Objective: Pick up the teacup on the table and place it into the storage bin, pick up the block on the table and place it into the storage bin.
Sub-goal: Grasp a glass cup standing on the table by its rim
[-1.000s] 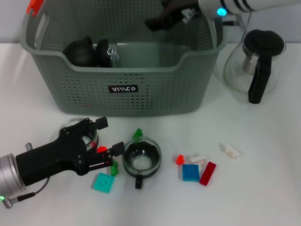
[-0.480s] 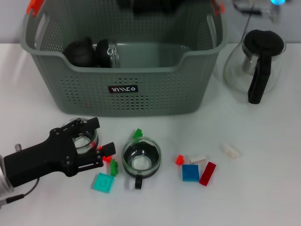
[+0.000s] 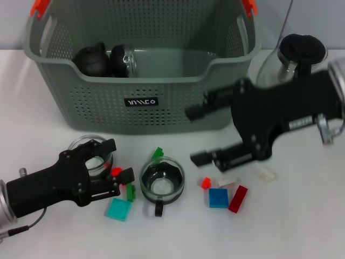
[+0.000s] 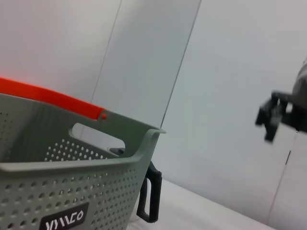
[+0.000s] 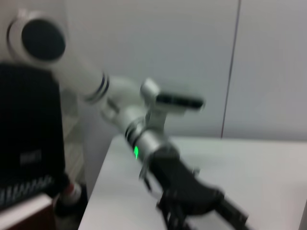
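The grey-green storage bin (image 3: 140, 102) stands at the back, and its orange-clipped rim shows in the left wrist view (image 4: 72, 163). One glass teacup (image 3: 161, 184) with a black handle sits on the table in front of it. A second glass teacup (image 3: 92, 154) lies partly under my left gripper (image 3: 119, 159), which is open and low over the table with nothing in it. Small blocks lie about: red (image 3: 116, 171), green (image 3: 157, 154), teal (image 3: 117, 209), blue (image 3: 218, 197). My right gripper (image 3: 192, 136) is open and empty, hanging before the bin's right front corner.
A glass teapot (image 3: 302, 56) with a black lid stands at the back right, partly hidden by my right arm. Inside the bin lie dark items and a glass cup (image 3: 125, 62). More blocks, red (image 3: 238, 198) and white (image 3: 264, 172), lie right of the centre teacup.
My right arm has swung forward from above the bin's back to in front of its right front corner. My left gripper has drawn back slightly to the left.
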Motion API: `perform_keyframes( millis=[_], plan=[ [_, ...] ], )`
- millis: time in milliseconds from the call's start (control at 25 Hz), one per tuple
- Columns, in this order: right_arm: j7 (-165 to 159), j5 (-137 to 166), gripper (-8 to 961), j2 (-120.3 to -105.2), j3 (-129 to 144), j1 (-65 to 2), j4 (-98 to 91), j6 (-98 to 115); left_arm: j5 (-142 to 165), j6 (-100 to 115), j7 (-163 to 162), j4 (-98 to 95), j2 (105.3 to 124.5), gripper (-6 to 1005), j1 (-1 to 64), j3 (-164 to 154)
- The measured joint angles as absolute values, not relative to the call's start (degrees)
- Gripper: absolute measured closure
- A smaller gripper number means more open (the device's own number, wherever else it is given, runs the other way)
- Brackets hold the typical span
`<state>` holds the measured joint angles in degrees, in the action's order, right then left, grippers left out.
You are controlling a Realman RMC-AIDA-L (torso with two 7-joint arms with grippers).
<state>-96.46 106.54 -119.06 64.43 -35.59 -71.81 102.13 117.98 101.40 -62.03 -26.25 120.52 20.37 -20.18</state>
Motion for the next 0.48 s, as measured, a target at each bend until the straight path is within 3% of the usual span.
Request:
perform_keyframes(
  millis=[160,480],
  plan=[
    [-91.6,111.9,170,-120.04,65.6,-34.5,-70.7,102.4,118.0,101.0,-61.9,-26.0,120.70,135,20.2,-20.2],
    [-89.5,117.1,174,-120.15,72.1,-35.3,-67.1,98.5,118.2,100.9,-61.7,-25.8,120.76,136,20.2,-20.3]
  ],
)
